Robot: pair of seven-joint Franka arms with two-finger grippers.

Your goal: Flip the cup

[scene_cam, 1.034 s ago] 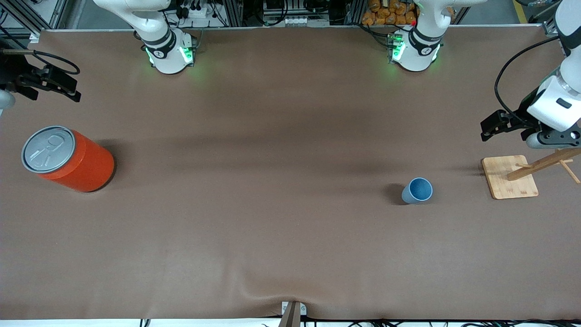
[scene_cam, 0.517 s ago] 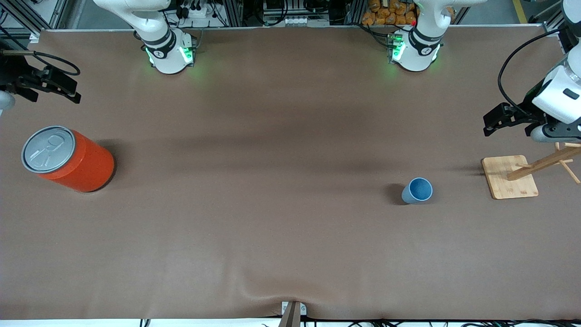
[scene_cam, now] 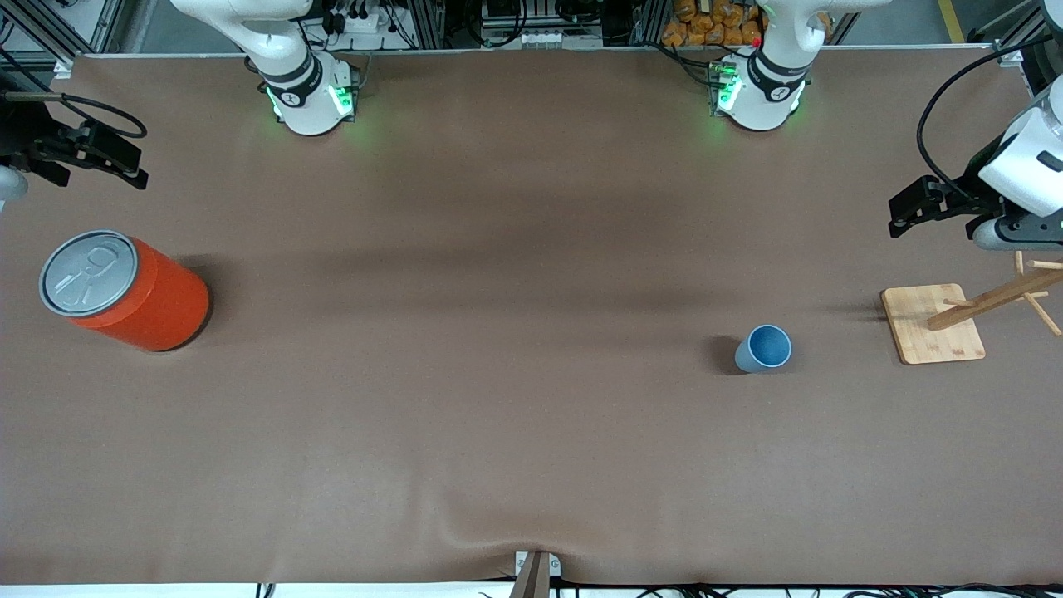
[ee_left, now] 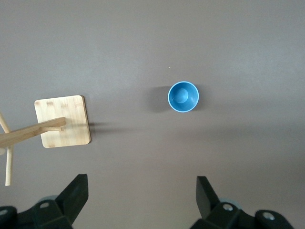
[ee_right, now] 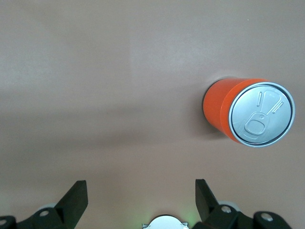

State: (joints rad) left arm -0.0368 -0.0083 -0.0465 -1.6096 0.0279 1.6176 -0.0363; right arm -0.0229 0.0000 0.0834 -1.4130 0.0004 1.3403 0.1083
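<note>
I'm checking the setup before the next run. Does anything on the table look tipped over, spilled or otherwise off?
Nothing stands out. The blue cup stands upright, mouth up; the orange can stands sealed; the wooden stand sits flat on its base. Nothing is spilled. Both pincers, left and right, are open above the table's ends, holding nothing.

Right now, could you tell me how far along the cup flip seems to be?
The blue cup stands upright, mouth up, beside the wooden rack, so the flip looks done. Nothing is in hand: the left claw hangs open above the rack's end, the right claw waits open near the orange can. Nothing obvious remains.
</note>
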